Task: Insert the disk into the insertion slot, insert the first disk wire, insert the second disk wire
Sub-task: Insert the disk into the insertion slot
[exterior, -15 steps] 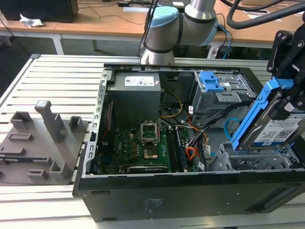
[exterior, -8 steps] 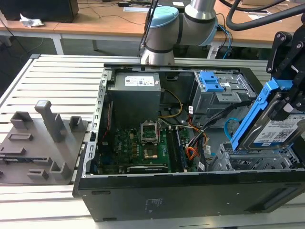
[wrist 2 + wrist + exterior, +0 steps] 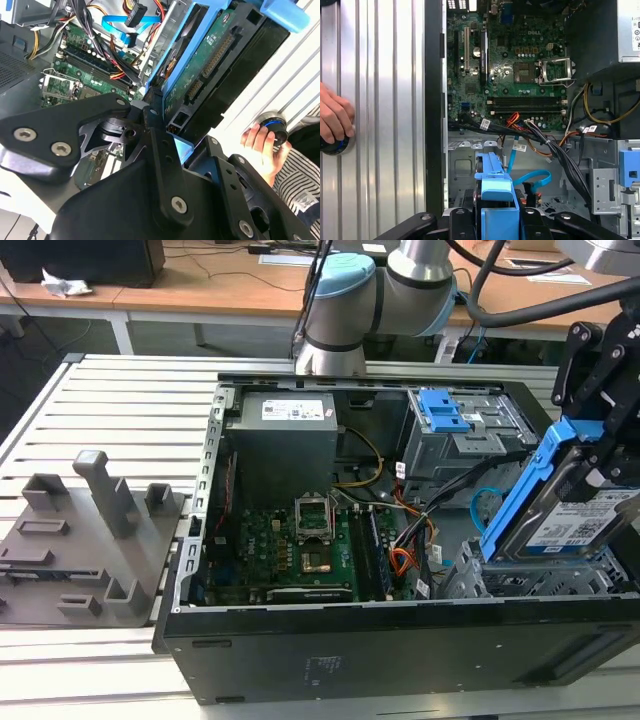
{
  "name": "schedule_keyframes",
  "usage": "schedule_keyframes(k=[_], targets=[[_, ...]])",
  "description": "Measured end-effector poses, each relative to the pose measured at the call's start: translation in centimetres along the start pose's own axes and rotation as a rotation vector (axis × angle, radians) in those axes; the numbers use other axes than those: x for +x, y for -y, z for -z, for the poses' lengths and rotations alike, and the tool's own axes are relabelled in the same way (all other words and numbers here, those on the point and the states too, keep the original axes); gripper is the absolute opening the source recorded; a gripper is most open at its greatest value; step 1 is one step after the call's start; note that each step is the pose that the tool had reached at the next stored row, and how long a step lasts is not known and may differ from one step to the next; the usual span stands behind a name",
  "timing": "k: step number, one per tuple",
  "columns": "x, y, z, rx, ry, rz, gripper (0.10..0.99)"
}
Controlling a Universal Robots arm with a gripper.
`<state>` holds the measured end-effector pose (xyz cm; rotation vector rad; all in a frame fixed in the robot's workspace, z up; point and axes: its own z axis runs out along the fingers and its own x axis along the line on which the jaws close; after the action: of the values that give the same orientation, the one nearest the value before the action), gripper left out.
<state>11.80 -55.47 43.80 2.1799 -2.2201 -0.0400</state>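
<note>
Gripper (image 3: pixel 598 430) is pinched on the disk (image 3: pixel 575 515), holding its upper end by the blue carrier.

Exterior view: the disk is at about 4 o'clock of the open PC case (image 3: pixel 300 670) and tilted. Its lower end is at the mouth of the insertion slot (image 3: pixel 530 585), the low perforated silver cage. That's not the taller cage with the blue latch (image 3: pixel 455 420) at 2 o'clock. Can't tell if it has entered the bay; doesn't look seated.

My read: the step in hand is disk insertion. To do it well:
- take the tilt out and square the carrier to the bay walls
- push along the bay axis, slowly, so it doesn't jam
- keep the blue data cable (image 3: pixel 484 502) and black wire bundle (image 3: pixel 460 483), both just beside the cage, out of the bay

A person's hand (image 3: pixel 335 117) rests on a round knob (image 3: pixel 335 145) on the counter (image 3: pixel 120 390).
</note>
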Motion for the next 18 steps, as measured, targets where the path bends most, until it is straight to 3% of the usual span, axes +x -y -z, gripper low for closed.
schedule_keyframes(k=[8,18], targets=[[-0.67,-0.34,-0.33,0.000,0.0000,0.000,0.365],[-0.68,-0.33,-1.52,0.000,0.0001,0.000,0.365]])
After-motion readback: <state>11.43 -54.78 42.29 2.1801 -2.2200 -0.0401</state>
